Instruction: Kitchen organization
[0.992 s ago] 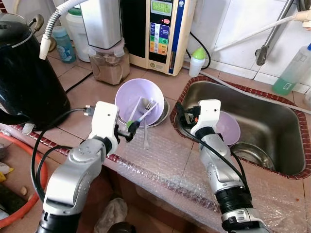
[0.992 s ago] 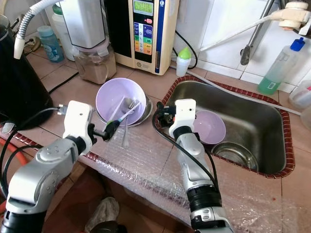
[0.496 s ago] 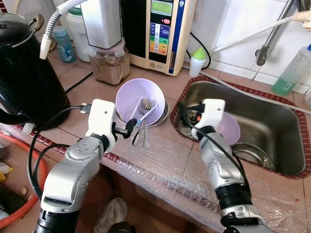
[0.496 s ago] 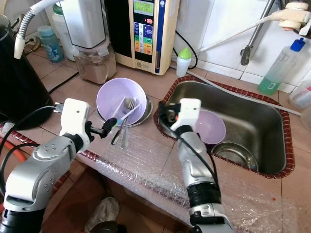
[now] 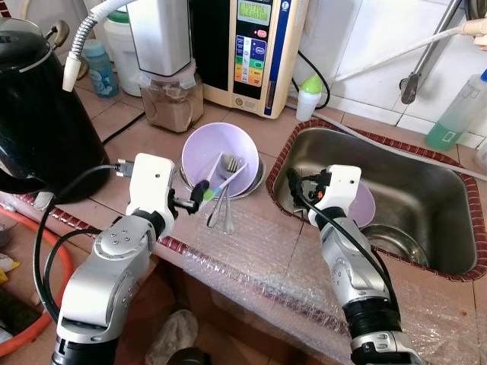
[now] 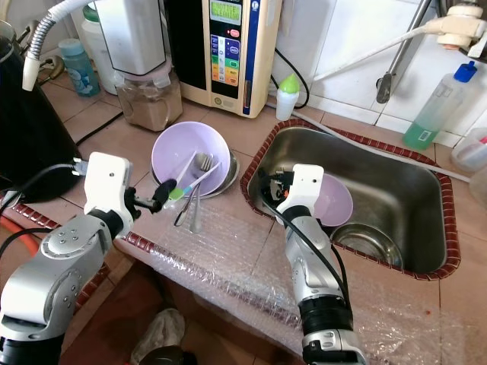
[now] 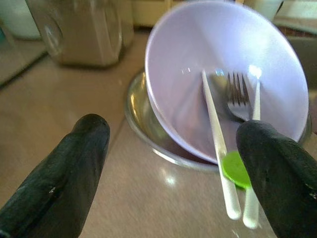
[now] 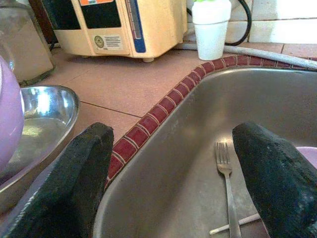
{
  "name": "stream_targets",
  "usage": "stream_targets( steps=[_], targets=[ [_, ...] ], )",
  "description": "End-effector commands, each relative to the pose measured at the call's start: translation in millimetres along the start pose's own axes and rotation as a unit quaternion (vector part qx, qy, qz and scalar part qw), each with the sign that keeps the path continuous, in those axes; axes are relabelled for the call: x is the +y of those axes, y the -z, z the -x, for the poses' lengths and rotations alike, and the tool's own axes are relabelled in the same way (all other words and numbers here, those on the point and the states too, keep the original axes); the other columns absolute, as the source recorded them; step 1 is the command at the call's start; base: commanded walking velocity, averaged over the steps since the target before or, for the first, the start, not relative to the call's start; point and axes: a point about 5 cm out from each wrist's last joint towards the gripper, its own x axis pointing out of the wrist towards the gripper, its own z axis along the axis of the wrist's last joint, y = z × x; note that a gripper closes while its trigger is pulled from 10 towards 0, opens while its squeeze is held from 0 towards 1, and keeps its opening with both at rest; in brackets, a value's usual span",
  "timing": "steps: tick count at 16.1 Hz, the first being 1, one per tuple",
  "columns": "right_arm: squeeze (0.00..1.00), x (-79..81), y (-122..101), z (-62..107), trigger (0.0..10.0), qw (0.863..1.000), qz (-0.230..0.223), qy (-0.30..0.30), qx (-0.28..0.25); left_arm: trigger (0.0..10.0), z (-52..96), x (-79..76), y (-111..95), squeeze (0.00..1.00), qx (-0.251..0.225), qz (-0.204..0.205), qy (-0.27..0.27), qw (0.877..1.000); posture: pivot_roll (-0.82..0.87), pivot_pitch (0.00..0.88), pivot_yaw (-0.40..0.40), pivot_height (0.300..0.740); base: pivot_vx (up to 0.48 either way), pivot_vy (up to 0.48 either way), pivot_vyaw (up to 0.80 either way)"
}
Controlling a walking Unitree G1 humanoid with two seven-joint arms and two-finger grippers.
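A: Where is the left gripper (image 5: 199, 195)?
B: Left of centre in the head views, over the tiled counter (image 5: 144, 141), just short of the lilac bowl (image 5: 219, 158). Its fingers are spread wide and hold nothing.

A: And the bowl itself?
B: It sits tilted in a shallow steel dish (image 7: 148, 134) in the middle of the frame. A fork (image 7: 239, 96) lies inside it, tines up, along with two white handles (image 7: 218, 163) that stick out over the rim onto the bubble wrap (image 5: 251, 251). One carries a green tab (image 7: 234, 169).

A: The right gripper (image 5: 298, 185)?
B: At the left rim of the steel sink (image 5: 426, 198), right of centre. In its wrist view the fingers (image 8: 79, 178) stand well apart, empty, and a second fork (image 8: 228, 191) lies on the sink floor between them.

A: Anything else in the sink?
B: A second lilac bowl (image 6: 335, 199) behind the gripper and a round steel bowl (image 5: 399, 242) beside it.

A: The back of the counter?
B: A black kettle (image 5: 38, 114) at the far left, a blender jar (image 5: 171, 95) and a cream water machine (image 5: 255, 53) at the top.
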Motion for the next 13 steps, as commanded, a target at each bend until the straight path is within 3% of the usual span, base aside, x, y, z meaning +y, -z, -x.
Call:
stream_targets(
  steps=[1, 2, 4, 5, 10, 13],
  targets=[
    [0.00, -1.9, -6, -0.8, 10.0, 1.000, -0.005, 0.004, -0.008, 10.0, 0.5, -1.0, -9, 0.73, -0.027, -0.011, -0.004, 1.000, 0.12, 0.000, -0.031, 0.740, 0.000, 0.000, 0.00],
    [0.00, -3.4, -7, -1.1, 10.0, 1.000, -0.007, 0.007, -0.010, 10.0, -0.3, 1.3, -12, 0.96, -0.039, -0.010, -0.013, 0.999, 0.12, 0.000, -0.028, 0.740, 0.000, 0.000, 0.00],
    [0.00, -6.0, -6, -1.0, 10.0, 1.000, -0.010, 0.017, -0.007, 10.0, -2.2, 6.3, -21, 0.87, -0.059, -0.012, -0.027, 0.998, 0.12, 0.000, -0.027, 0.740, 0.000, 0.000, 0.00],
    [0.00, -5.2, -7, 0.7, 10.0, 1.000, -0.004, 0.012, -0.010, 10.0, -4.0, 8.6, -24, 0.00, -0.064, -0.016, -0.027, 0.997, 0.11, 0.000, -0.026, 0.740, 0.000, 0.000, 0.00],
    [0.00, -6.8, -4, 37.1, 10.0, 0.999, 0.030, -0.016, -0.026, 10.0, -7.3, 19.1, -32, 0.00, -0.075, -0.034, -0.030, 0.996, 0.08, 0.000, 0.000, 0.740, 0.000, 0.000, 0.00],
    [0.00, -11.5, 5, 57.8, 10.0, 0.999, 0.032, 0.001, -0.004, 10.0, -21.5, 25.3, -33, 0.00, -0.071, -0.049, -0.028, 0.996, 0.04, 0.001, 0.025, 0.740, 0.000, 0.000, 0.00]
  ],
)
